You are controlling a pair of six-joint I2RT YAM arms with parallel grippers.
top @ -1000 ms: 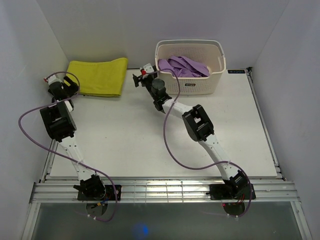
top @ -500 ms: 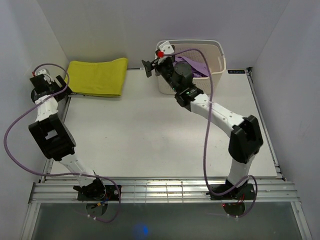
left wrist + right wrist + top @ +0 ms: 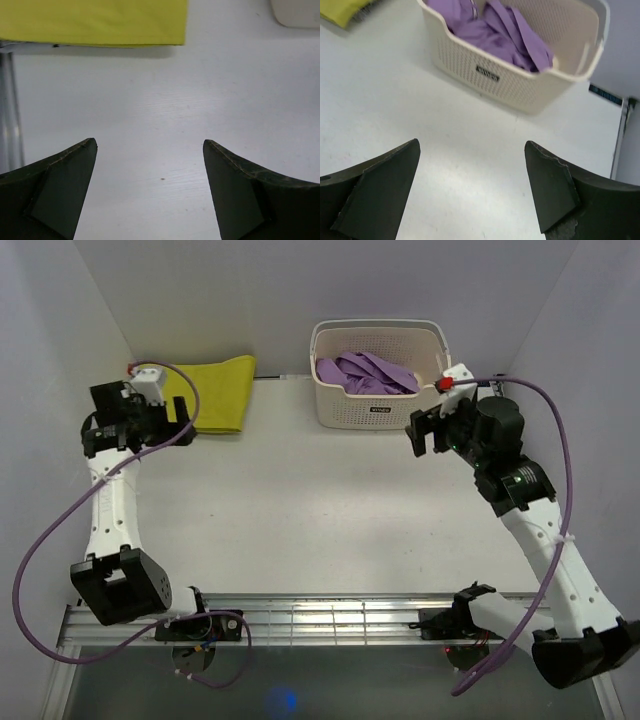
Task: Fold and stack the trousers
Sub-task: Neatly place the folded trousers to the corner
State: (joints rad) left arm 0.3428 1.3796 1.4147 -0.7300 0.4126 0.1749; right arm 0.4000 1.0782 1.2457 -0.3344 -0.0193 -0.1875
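Observation:
Folded yellow trousers lie flat at the back left of the table; their near edge shows in the left wrist view. Purple trousers lie crumpled in a cream basket, also seen in the right wrist view. My left gripper is open and empty, raised just in front of the yellow trousers. My right gripper is open and empty, raised to the right of the basket's front.
White walls close in the table on the left, back and right. A metal rail with both arm bases runs along the near edge. A metal strip runs along the table's left side.
Both arms have swung up: the left arm rose and its gripper moved right over the table's back left, the right arm moved from the basket's left side to its right.

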